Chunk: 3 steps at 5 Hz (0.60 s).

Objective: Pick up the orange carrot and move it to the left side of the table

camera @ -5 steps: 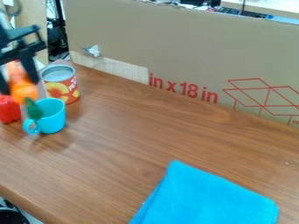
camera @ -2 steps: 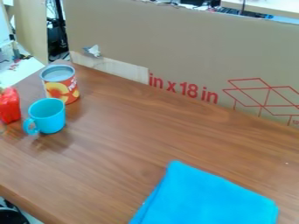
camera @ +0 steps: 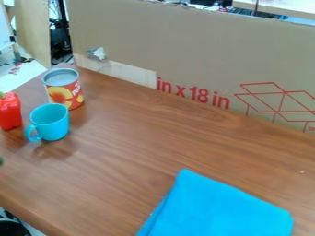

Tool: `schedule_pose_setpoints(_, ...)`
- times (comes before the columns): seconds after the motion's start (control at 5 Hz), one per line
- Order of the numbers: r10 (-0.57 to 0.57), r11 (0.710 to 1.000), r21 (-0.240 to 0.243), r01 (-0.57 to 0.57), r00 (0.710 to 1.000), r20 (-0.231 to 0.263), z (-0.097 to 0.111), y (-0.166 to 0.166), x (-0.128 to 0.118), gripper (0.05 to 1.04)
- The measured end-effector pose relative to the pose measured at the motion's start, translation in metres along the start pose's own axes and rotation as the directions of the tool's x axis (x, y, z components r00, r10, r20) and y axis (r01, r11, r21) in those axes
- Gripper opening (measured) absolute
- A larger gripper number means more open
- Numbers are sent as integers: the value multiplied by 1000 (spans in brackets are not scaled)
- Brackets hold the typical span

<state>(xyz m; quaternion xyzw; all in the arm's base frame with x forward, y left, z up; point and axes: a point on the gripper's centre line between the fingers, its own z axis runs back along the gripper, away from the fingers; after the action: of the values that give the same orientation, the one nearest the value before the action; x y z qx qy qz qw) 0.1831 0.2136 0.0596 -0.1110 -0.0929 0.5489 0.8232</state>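
Observation:
A light blue mug (camera: 51, 122) stands upright toward the left of the table, its handle toward the lower left. Just behind it is an open can (camera: 63, 89) with a red and yellow label. Left of the mug stands a red bell pepper (camera: 9, 111), close to the view's left edge. A folded bright blue cloth (camera: 216, 208) lies at the front right. At the left edge, lower down, a small dark green bit (camera: 1, 161) of some object shows; what it belongs to is cut off.
A tall cardboard panel (camera: 197, 50) stands along the table's back edge. The wooden table's (camera: 141, 152) front edge slants down at the lower left, with a dark round object (camera: 12, 227) beyond it.
The gripper, with an orange object having a green end, has left the view at the left. A small green bit has since appeared at the left edge. Mug, can and cloth stayed put.

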Motion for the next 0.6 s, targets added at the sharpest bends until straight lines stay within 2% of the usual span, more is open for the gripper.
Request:
schedule_pose_setpoints(0.2,-1,1000,-9,0,999,-35,-20,5,1,548)
schedule_pose_setpoints(0.4,12,1000,21,-11,999,-33,-22,5,8,548)
schedule_pose_setpoints(0.6,26,999,30,-25,999,-34,-23,2,10,548)
